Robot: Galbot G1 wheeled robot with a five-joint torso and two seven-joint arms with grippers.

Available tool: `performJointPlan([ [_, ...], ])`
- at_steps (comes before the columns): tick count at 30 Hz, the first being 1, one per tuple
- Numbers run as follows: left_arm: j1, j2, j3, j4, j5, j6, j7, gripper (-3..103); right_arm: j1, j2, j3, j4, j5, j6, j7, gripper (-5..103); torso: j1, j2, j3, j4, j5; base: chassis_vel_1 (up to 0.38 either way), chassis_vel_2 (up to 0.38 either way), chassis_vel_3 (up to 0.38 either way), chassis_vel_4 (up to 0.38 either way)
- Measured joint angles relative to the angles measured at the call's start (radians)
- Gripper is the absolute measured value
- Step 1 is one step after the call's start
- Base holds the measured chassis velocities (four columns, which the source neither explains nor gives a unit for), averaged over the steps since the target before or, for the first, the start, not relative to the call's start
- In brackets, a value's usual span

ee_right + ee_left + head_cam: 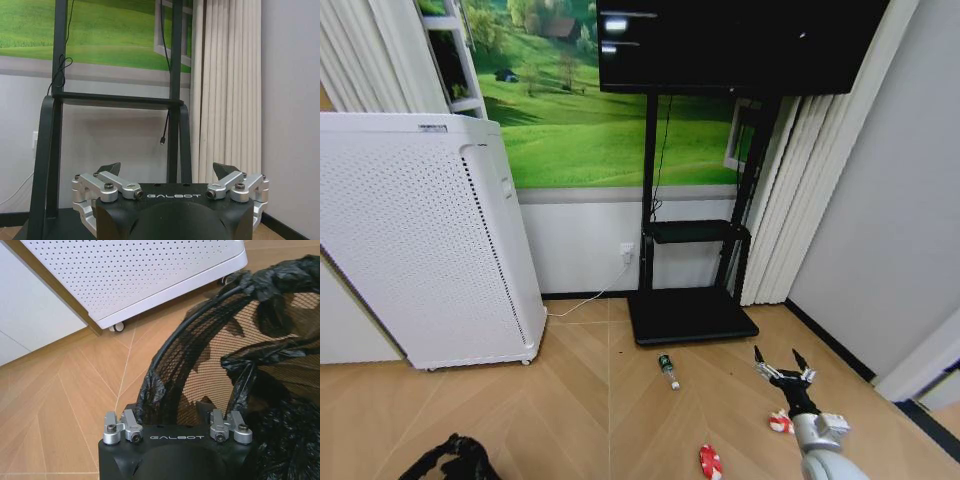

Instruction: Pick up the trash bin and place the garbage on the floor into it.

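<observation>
Right gripper hangs low over the floor with its fingers spread wide, holding nothing; one red-and-white wrapper lies just beside its arm. Left gripper sits at the mesh rim of the trash bin; whether it's clamped, I can't tell. The bin's black liner bunches over the rim. A second wrapper lies by the floor's near edge. The bottle lies flat mid-floor, long axis toward the TV stand base, with bare floor around it.
</observation>
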State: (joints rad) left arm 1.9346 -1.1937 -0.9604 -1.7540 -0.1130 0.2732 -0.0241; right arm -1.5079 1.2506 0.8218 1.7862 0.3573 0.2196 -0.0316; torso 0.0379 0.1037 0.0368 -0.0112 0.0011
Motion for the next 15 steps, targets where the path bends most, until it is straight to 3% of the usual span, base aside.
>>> performJointPlan([
  [4,-0.001,-0.006,0.006,-0.001,0.004,-0.004,0.004,53,0.005,0.001,-0.004,-0.002,-0.004,0.000,0.002,100,0.000,0.000,0.000,0.0002,0.0001,0.000,0.000,0.000,0.000],
  [8,-0.001,-0.012,0.006,-0.004,0.016,-0.009,0.017,52,0.007,0.002,-0.006,-0.003,-0.006,0.000,0.004,100,0.000,0.000,0.000,0.0001,0.0002,0.000,0.000,0.000,0.000],
  [13,-0.006,-0.022,0.012,-0.006,0.043,-0.043,0.035,52,0.008,0.002,-0.006,-0.005,-0.009,0.001,0.005,100,0.000,0.000,0.000,0.0006,0.0001,0.000,0.000,0.000,0.000],
  [15,-0.017,-0.034,0.029,-0.018,0.062,-0.086,0.036,52,0.008,0.002,-0.006,-0.007,-0.010,0.002,0.006,100,0.000,0.000,0.000,0.0008,-0.0021,0.000,0.000,0.000,0.000],
])
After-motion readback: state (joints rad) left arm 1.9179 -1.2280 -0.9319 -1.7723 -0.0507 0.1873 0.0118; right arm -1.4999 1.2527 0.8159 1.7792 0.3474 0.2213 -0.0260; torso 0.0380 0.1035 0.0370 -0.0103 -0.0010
